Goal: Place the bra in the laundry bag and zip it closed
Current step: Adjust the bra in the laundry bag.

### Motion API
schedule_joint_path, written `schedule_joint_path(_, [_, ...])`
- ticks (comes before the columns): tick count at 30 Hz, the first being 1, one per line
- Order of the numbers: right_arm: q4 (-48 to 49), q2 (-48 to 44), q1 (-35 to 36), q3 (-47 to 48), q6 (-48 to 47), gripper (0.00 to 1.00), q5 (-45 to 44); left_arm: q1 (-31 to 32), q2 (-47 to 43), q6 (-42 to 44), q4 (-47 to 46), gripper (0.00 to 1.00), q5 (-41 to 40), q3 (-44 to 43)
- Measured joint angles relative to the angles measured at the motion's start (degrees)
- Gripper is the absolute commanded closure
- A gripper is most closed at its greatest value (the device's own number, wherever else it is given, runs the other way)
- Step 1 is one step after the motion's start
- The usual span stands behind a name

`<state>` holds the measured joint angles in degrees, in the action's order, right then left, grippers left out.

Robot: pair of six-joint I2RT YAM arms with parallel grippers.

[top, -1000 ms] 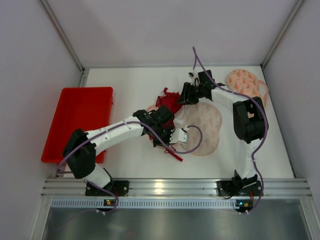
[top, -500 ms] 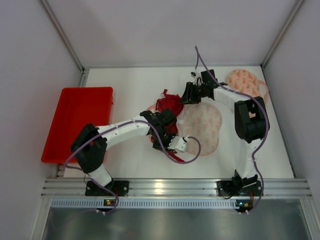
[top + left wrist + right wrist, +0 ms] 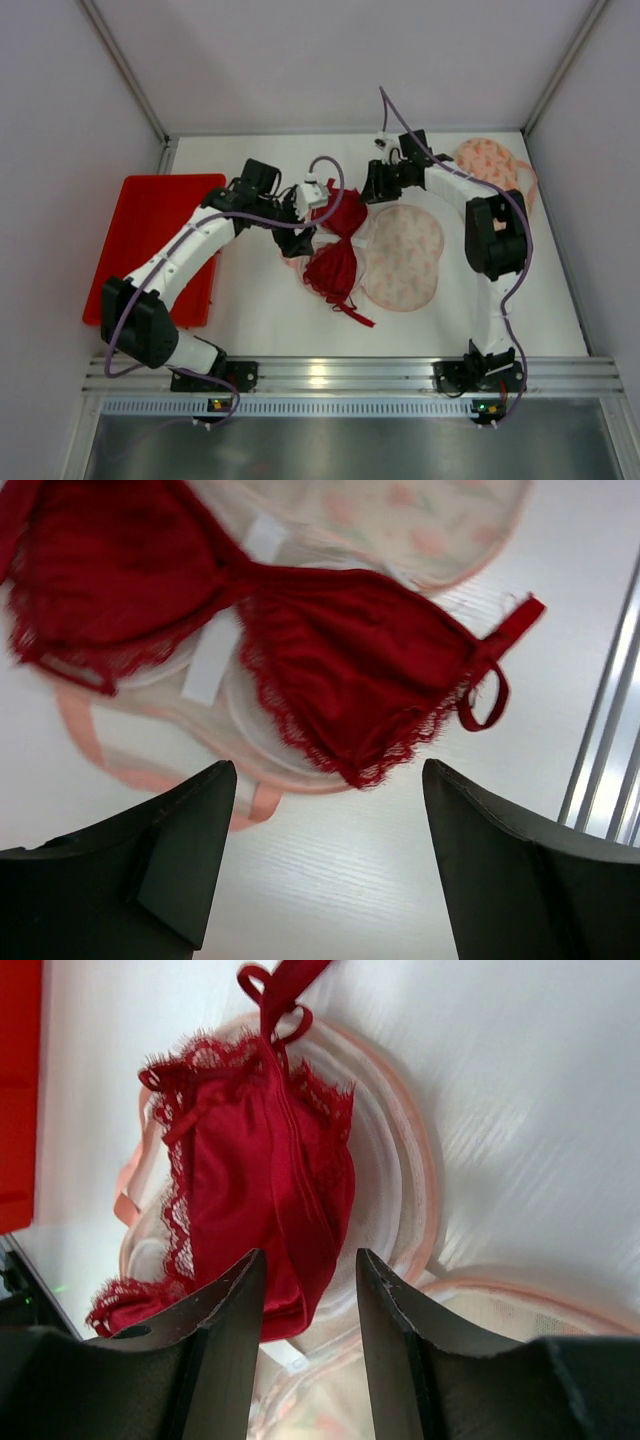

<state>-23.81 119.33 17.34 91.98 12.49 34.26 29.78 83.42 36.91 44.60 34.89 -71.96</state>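
bra [image 3: 335, 262]: ctr of the top view, flat, both cups spread side by side, one toward the top of frame, one toward the bottom. One strap [image 3: 356, 314] trails off the lower cup toward the bottom of frame onto the bench [image 3: 229, 167]. L wrist view shows a strap end looped.

bag [image 3: 408, 255]: pale mesh w/ pink print and pink rim, right of the bra and touching it. Wrist views show more mesh and a pink rim under the bra, plus a white label [image 3: 215, 665] partly covered by the cups. So the bra lies on mesh, fully exposed, nothing closed over it. Can't tell if that layer is the bag's inside or its outer face.

L hand [image 3: 328, 780]: wide, nothing btw the fingers, bare bench, bra edge and mesh rim under the gap. In the top view it sits just left of ctr, beside the bra's lace edge, no contact visible. L arm [image 3: 190, 265] runs up from the lower left and crosses the right edge of the red tray [image 3: 150, 225], which lies at the left side of the bench.

R hand [image 3: 310, 1258]: upper ctr of the top view, at the top end of the bra. Fingers narrow w/ a gap; bra cup and mesh show through it. Can't tell if it's pinching the mesh or just hovering.

second printed mesh piece [image 3: 492, 160]: upper right corner of the bench, partly behind the R arm [image 3: 495, 240], apart from the bra. alu rail [image 3: 320, 375] along the bottom edge.
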Motion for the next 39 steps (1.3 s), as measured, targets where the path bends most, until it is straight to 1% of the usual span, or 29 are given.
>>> schedule_joint_path(2, [-1.2, 0.3, 0.0, 0.0, -0.9, 0.58, 0.3, -4.3, -1.0, -4.9, -2.4, 0.2, -0.2, 0.8])
schedule_joint_path(3, [-1.7, 0.4, 0.1, 0.0, -1.2, 0.59, 0.5, -5.7, -1.5, -7.3, -3.6, 0.21, -0.6, 1.5])
schedule_joint_path(4, [-2.3, 0.5, 0.2, 0.0, -1.5, 0.63, 0.6, -6.5, -1.7, -9.4, -4.7, 0.22, -1.2, 2.4])
schedule_joint_path(6, [-2.9, 0.7, 0.2, 0.1, -2.2, 0.68, 1.0, -7.0, -2.6, -14.0, -7.7, 0.23, -2.2, 6.0])
schedule_joint_path(7, [-3.1, 0.8, 0.3, 0.1, -2.6, 0.74, 1.2, -6.9, -2.9, -16.2, -8.7, 0.24, -2.7, 8.0])
schedule_joint_path(9, [-4.8, 1.5, 0.5, 1.3, -4.1, 0.8, 1.4, -6.9, -3.2, -20.1, -9.9, 0.24, -3.4, 11.8])
schedule_joint_path(10, [-5.8, 2.1, 0.5, 2.2, -5.1, 0.87, 1.4, -6.9, -3.0, -21.5, -10.1, 0.25, -3.8, 12.8])
schedule_joint_path(11, [-6.3, 2.5, 0.5, 3.0, -6.0, 0.91, 1.4, -7.0, -2.8, -23.0, -10.2, 0.25, -4.3, 13.7])
schedule_joint_path(15, [-9.7, 3.2, 0.5, 5.9, -11.1, 1.0, 1.2, -7.9, -1.0, -26.9, -11.4, 0.26, -4.8, 14.2])
schedule_joint_path(24, [-14.7, 3.2, 0.8, 9.5, -21.8, 1.0, 1.8, -9.0, 6.5, -30.4, -13.0, 0.27, -6.0, 13.8])
schedule_joint_path(27, [-16.5, 3.7, 1.2, 11.8, -25.3, 1.0, 1.9, -9.2, 8.2, -30.8, -13.1, 0.29, -5.7, 13.4])
schedule_joint_path(29, [-16.7, 5.3, 1.7, 14.7, -27.8, 1.0, 2.2, -9.6, 8.5, -30.8, -13.1, 0.33, -4.8, 13.1])
schedule_joint_path(34, [-16.8, 8.7, 2.6, 17.1, -29.9, 1.0, 2.9, -9.8, 8.5, -30.9, -13.4, 0.37, -2.0, 12.9])
schedule_joint_path(39, [-17.2, 10.6, 2.9, 17.2, -30.7, 1.0, 3.2, -9.8, 9.5, -31.6, -13.4, 0.37, 1.4, 12.3])
